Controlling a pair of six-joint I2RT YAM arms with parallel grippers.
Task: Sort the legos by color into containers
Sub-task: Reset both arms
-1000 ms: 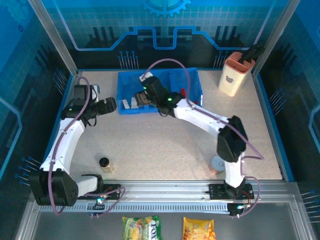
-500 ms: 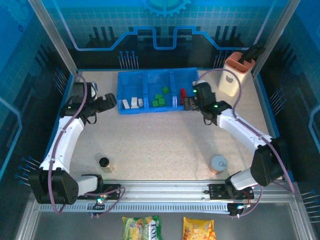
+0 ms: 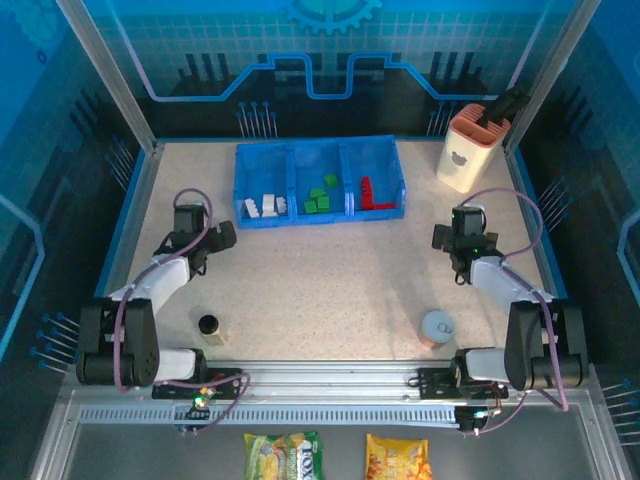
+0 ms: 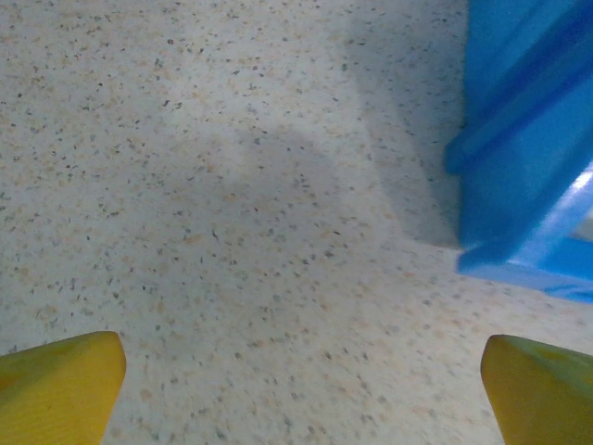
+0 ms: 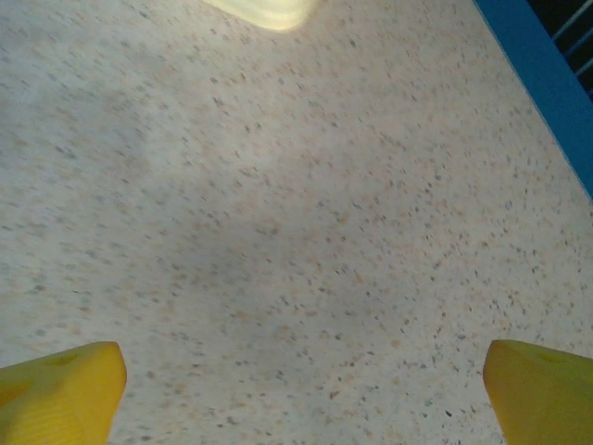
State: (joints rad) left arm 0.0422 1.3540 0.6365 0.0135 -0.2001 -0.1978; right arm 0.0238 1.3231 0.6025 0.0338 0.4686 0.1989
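The blue three-compartment containers tray [image 3: 400,168] stands at the back middle of the table. White legos [image 3: 262,207] lie in its left compartment, green legos [image 3: 320,197] in the middle one, red legos [image 3: 372,193] in the right one. My left gripper [image 3: 218,236] is low over bare table, in front of and left of the tray, open and empty. In the left wrist view its yellow fingertips [image 4: 65,385] stand wide apart, with a tray corner [image 4: 528,139] at the right. My right gripper [image 3: 466,232] is right of the tray, also open over bare table [image 5: 301,380].
A peach-and-white holder [image 3: 470,148] stands at the back right; its pale base [image 5: 264,9] shows in the right wrist view. A silver can [image 3: 437,327] sits front right, a black cylinder [image 3: 208,324] front left. A blue rim [image 5: 547,83] edges the table.
The right arm has pulled back from over the tray to the table's right side. The left arm has lowered its gripper, still left of the tray.
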